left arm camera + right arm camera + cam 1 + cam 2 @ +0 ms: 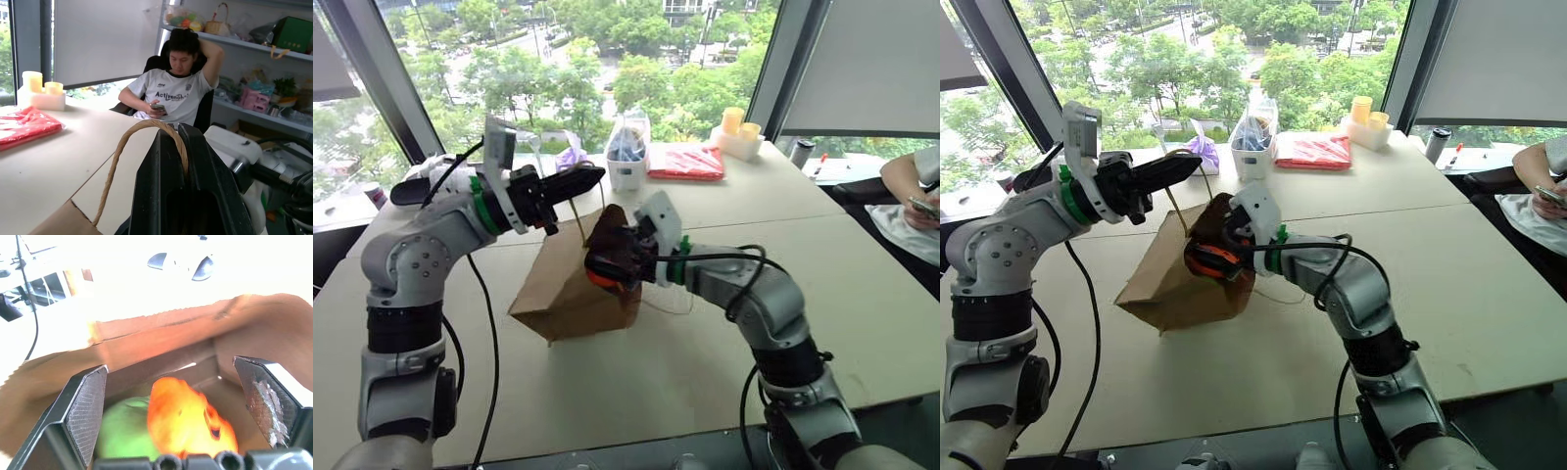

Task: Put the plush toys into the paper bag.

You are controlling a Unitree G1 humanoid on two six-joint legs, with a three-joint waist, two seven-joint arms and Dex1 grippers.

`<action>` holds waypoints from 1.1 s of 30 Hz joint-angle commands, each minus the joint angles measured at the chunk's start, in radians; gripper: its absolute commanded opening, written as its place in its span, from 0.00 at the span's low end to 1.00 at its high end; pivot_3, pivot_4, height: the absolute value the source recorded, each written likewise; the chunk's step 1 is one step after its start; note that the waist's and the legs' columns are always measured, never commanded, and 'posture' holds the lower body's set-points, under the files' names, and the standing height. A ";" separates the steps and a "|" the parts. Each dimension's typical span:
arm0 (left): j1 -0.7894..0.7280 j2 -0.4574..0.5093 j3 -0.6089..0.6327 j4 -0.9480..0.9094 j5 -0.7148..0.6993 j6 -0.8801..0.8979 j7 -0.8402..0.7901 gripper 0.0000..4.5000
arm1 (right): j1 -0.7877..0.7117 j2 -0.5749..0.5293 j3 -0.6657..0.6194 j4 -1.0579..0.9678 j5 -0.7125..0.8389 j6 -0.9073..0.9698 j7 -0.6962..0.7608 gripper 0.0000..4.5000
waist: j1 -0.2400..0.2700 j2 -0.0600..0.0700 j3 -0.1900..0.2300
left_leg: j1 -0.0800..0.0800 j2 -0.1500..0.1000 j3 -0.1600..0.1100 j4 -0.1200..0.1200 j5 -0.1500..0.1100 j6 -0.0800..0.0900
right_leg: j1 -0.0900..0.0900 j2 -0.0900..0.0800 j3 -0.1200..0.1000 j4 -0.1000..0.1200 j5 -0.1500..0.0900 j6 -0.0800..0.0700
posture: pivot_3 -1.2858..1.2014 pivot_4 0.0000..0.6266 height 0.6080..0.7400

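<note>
My right end effector (171,401) stands spread wide at the mouth of the paper bag (570,289), its two pads apart and gripping nothing. Between them, inside the bag, lie the orange plush toy (188,423) and, just beside it, the lime green plush toy (124,433). The bag lies tilted on the counter (646,372). Above it, my left end effector (576,182) is clamped narrow on the bag's twisted-cord handle (146,128), holding it up. Farther back on the counter lies a red packet (685,163); beyond the counter's right edge, a seated person (178,90) looks at a phone.
</note>
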State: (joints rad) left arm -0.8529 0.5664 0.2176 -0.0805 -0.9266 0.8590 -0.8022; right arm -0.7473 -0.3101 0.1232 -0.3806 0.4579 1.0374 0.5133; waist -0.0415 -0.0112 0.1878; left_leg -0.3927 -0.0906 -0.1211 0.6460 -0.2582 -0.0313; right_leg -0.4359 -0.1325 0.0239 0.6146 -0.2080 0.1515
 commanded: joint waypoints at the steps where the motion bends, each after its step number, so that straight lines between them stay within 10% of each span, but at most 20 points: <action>1: -0.004 0.010 0.012 0.001 0.012 -0.036 -0.022 0.00 | 0.039 -0.063 -0.171 -0.168 0.101 0.124 -0.018 0.98 | 0.002 0.000 0.000 | 0.000 0.000 0.000 0.000 -0.001 0.002 | 0.000 0.000 0.000 0.000 0.000 0.000 | 0.52 0.24 1.00; 11: -0.017 -0.010 0.002 0.021 0.023 -0.059 -0.041 0.00 | 0.298 -0.164 -0.279 -0.137 0.059 0.141 -0.116 0.98 | 0.022 0.000 0.000 | 0.001 0.000 0.005 0.001 -0.003 0.006 | 0.002 0.000 0.000 -0.001 0.000 0.000 | 0.52 0.24 1.00; 25: -0.005 -0.017 0.001 -0.006 0.025 -0.061 -0.032 0.00 | 0.228 -0.062 -0.210 0.123 -0.059 0.024 -0.238 0.98 | 0.025 0.000 0.000 | 0.001 0.000 0.005 0.002 -0.003 0.006 | 0.002 0.000 0.000 -0.001 0.000 0.000 | 0.52 0.24 1.00; 33: 0.007 -0.020 0.000 -0.026 0.027 -0.061 -0.024 0.00 | 0.156 0.007 -0.233 0.216 -0.048 0.021 -0.256 0.21 | 0.024 0.000 0.000 | 0.001 0.000 0.005 0.002 -0.003 0.006 | 0.002 0.000 0.000 -0.001 0.000 0.000 | 0.52 0.24 1.00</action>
State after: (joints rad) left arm -0.8422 0.5430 0.2088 -0.0670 -0.8953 0.8171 -0.8262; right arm -0.5616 -0.3141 -0.0880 -0.1524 0.3973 1.0696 0.2613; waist -0.0172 -0.0116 0.1877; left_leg -0.3921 -0.0903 -0.1161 0.6475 -0.2614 -0.0256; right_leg -0.4340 -0.1326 0.0242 0.6133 -0.2079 0.1515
